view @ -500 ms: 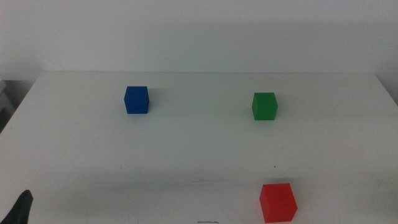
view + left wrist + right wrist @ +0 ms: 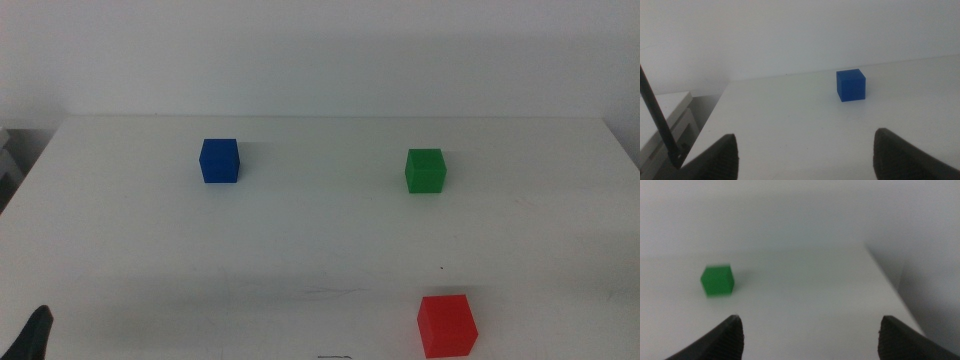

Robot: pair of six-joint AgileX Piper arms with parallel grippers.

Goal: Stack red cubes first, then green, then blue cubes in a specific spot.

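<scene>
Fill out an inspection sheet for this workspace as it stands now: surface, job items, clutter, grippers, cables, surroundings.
Surface: white table, matte; a tiny dark speck and a faint scuff near the front.
Job's things: red cube front right, green cube far right, blue cube far left; all apart, none stacked.
Clutter: nothing seen.
Grippers: left gripper open, empty, raised at the front left corner, facing the blue cube; right gripper open, empty, out of the middle view, green cube ahead of it.
Cables: one thin dark line in the left wrist view, unclear what.
Surroundings: plain white wall behind.
</scene>
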